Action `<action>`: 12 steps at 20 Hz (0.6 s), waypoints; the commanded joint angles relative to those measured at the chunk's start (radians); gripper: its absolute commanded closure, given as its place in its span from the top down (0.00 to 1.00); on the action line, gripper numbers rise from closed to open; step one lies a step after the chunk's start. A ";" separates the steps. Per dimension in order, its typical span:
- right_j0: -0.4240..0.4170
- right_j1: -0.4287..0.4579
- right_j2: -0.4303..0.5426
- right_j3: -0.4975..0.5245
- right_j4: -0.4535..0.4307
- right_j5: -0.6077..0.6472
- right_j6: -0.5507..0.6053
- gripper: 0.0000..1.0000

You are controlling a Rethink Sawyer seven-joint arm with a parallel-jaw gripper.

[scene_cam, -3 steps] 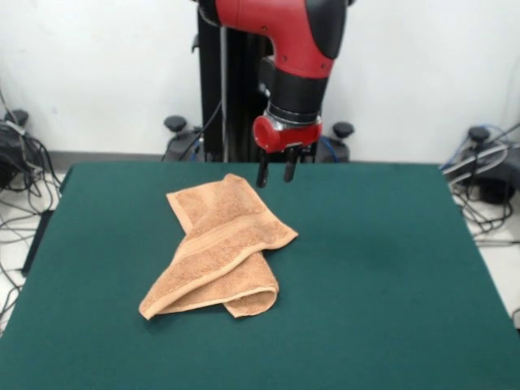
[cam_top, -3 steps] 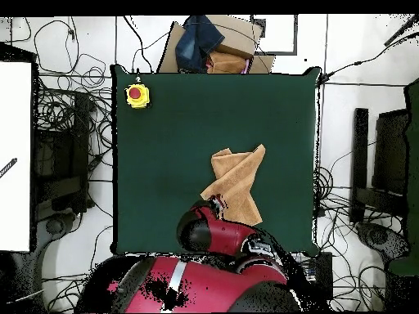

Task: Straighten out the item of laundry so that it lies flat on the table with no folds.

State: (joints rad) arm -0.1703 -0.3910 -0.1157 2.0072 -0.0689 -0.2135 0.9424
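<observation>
While the towel (scene_cam, -3 steps: 218, 248) is lying folded over itself a little left of the middle of the surface (scene_cam, -3 steps: 382, 268), the claw (scene_cam, -3 steps: 276, 172) is hanging well above its right corner, released and grasping nothing, its two dark fingers (scene_cam, -3 steps: 262, 174) pointing straight down with a small gap between them. That spot looks chosen on purpose: a corner is the easiest place to pinch a cloth and draw a fold open (a judgement, not something seen). The laundry is reading as soft, looped terry in a light orange-tan, with a paler flat band running across the top layer, which is lying diagonally over a lower layer whose rounded edge is poking out at the near side. Being limp and thick, it is likely to drag and bunch rather than slide cleanly over the dark green felt-like cover. From overhead the arm is covering the towel's near end, and a yellow box with a red button (cam_top, -3 steps: 137, 95) is sitting at one corner of the surface, well apart.
</observation>
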 commanded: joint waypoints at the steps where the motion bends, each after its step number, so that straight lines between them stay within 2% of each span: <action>1: 0.002 0.055 0.019 -0.063 -0.012 -0.055 0.227 1.00; 12: 0.037 0.094 -0.011 -0.085 0.035 0.002 0.218 1.00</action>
State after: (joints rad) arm -0.1653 -0.3414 -0.1224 2.0068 -0.0686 -0.2266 0.9424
